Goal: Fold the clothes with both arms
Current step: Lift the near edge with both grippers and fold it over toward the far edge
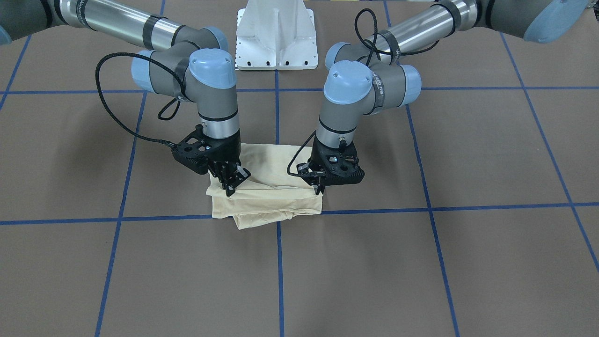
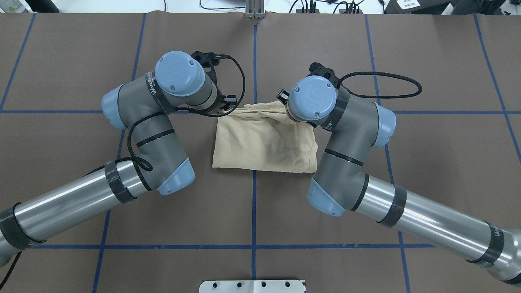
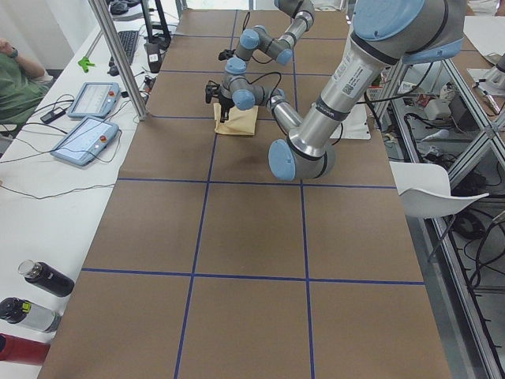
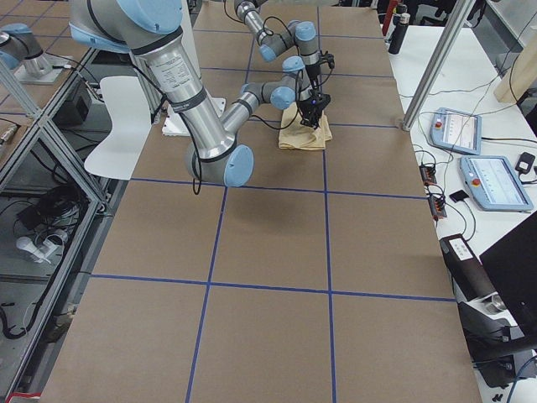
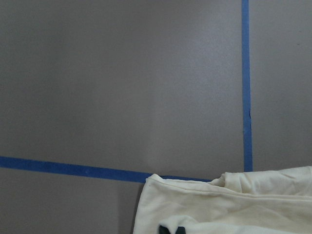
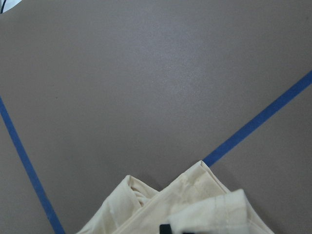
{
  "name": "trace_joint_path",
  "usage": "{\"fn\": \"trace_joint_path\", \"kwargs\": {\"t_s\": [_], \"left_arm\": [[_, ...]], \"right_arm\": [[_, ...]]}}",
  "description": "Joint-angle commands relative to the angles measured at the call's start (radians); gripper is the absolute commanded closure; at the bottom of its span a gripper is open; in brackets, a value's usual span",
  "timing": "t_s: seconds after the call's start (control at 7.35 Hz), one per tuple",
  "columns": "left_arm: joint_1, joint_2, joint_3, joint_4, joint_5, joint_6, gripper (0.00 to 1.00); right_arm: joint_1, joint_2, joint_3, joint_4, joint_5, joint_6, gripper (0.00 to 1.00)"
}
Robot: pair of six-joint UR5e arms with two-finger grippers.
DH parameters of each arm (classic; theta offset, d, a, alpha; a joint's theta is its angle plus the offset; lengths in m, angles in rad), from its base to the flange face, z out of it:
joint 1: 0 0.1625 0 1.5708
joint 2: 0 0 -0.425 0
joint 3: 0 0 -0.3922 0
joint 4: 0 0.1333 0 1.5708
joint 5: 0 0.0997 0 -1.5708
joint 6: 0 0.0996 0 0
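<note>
The pale cream-yellow T-shirt (image 1: pixel 271 199) lies folded into a small rectangle at the table's middle, print hidden; it also shows in the overhead view (image 2: pixel 264 142). My left gripper (image 1: pixel 320 187) is at the shirt's far corner on the front view's right, fingers close together on the top layer's edge. My right gripper (image 1: pixel 232 183) is at the other far corner, pinching the top layer. In the left wrist view the shirt (image 5: pixel 234 207) fills the bottom, with two black fingertips (image 5: pixel 164 229) on it. In the right wrist view a raised fold of the shirt (image 6: pixel 204 204) shows.
The table is brown with blue tape lines (image 1: pixel 278 262). The white pedestal base (image 1: pixel 276 37) stands at the robot's side. Tablets and cables (image 3: pixel 87 126) lie on a side bench, with bottles (image 3: pixel 43 278) at its near end.
</note>
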Motion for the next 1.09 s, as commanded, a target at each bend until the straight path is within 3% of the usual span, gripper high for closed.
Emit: {"fn": "trace_joint_path", "kwargs": {"t_s": [0.0, 0.14, 0.54, 0.82, 0.95], "left_arm": [[-0.012, 0.0, 0.008, -0.013, -0.003, 0.071, 0.0], [-0.041, 0.008, 0.005, -0.046, -0.021, 0.114, 0.0], [-0.129, 0.098, 0.003, -0.133, -0.153, 0.36, 0.0], [-0.138, 0.109, 0.0, -0.151, -0.161, 0.362, 0.0], [-0.15, 0.11, -0.001, -0.146, -0.196, 0.363, 0.0]], "right_arm": [[0.055, 0.046, -0.06, 0.0, 0.085, -0.079, 0.01], [0.076, 0.053, -0.058, -0.001, 0.149, -0.084, 0.0], [-0.011, 0.072, -0.049, -0.009, 0.145, -0.125, 0.0], [-0.009, 0.061, -0.051, -0.01, 0.157, -0.222, 0.0], [0.01, 0.063, -0.048, -0.076, 0.168, -0.302, 0.0]]}}
